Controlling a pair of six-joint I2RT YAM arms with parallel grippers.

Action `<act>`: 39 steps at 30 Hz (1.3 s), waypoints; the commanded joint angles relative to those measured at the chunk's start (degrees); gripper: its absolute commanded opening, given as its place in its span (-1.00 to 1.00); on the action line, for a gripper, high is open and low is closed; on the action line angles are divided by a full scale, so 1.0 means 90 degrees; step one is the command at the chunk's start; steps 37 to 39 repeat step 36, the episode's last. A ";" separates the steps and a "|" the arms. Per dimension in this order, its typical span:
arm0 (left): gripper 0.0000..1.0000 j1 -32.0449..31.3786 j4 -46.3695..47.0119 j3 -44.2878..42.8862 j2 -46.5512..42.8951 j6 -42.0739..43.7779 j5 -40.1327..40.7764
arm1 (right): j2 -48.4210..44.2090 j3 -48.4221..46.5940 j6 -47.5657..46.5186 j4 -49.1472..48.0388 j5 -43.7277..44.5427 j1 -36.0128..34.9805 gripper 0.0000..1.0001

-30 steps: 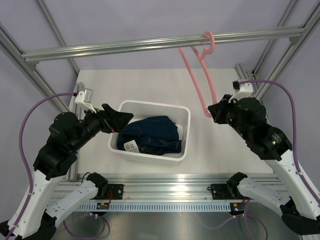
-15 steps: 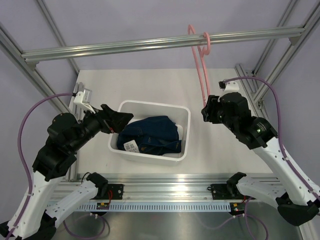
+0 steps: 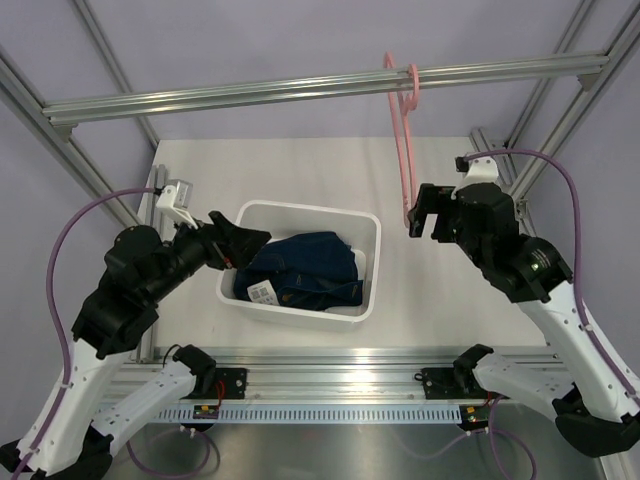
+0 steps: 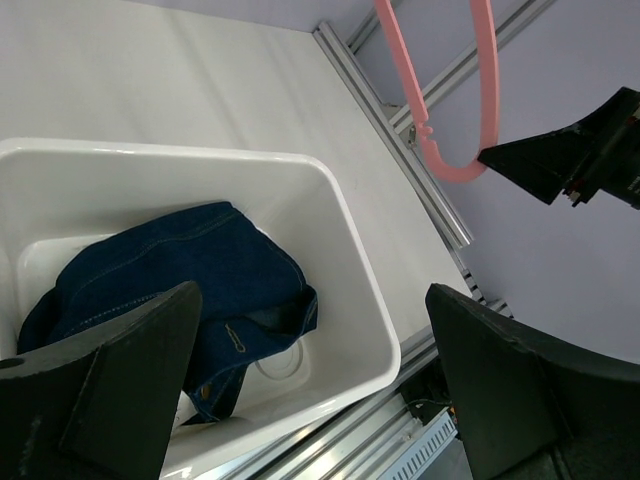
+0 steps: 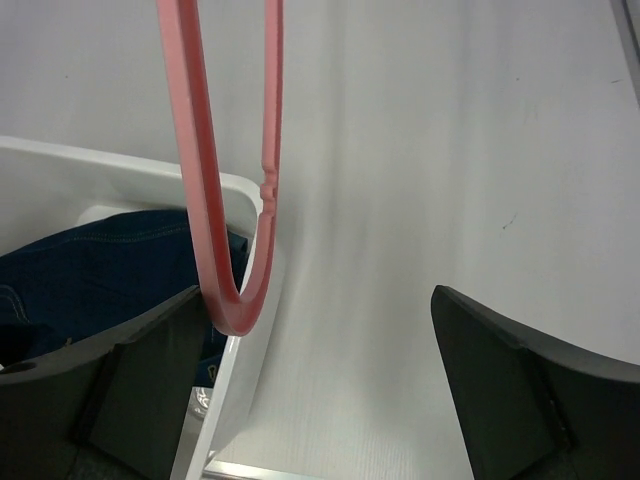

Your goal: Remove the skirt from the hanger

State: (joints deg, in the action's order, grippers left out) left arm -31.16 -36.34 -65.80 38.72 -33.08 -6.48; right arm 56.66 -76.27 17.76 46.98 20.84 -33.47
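Overhead alone shows the hanger (image 3: 404, 150) hooked on the rail (image 3: 300, 88); left end effector (image 3: 248, 248), right end effector (image 3: 415, 210) both wide.

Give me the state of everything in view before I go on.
skirt: off the hanger, crumpled in the white bin, paper tag showing.
hanger: bare, hooked on the overhead rail, hanging down.
white bin: upright, holding the skirt.
left gripper: open, empty, over the bin's left edge.
right gripper: open, empty, at the hanger's lower end, not clamped on it.
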 commanded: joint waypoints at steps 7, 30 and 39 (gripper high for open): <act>0.98 -0.0015 0.0609 0.0533 -0.0034 -0.0406 -0.0676 | -0.1254 0.0222 0.0428 0.0415 -0.0391 0.0057 0.99; 0.98 -0.0015 0.8266 0.6402 -0.2797 -0.5562 -0.2884 | -0.5865 0.4616 0.2489 -0.1226 -0.2530 0.0057 0.99; 0.98 -0.0024 0.8265 0.7251 -0.3705 -0.5952 -0.2825 | -0.6578 0.5417 0.3094 -0.1567 -0.2667 0.0057 0.99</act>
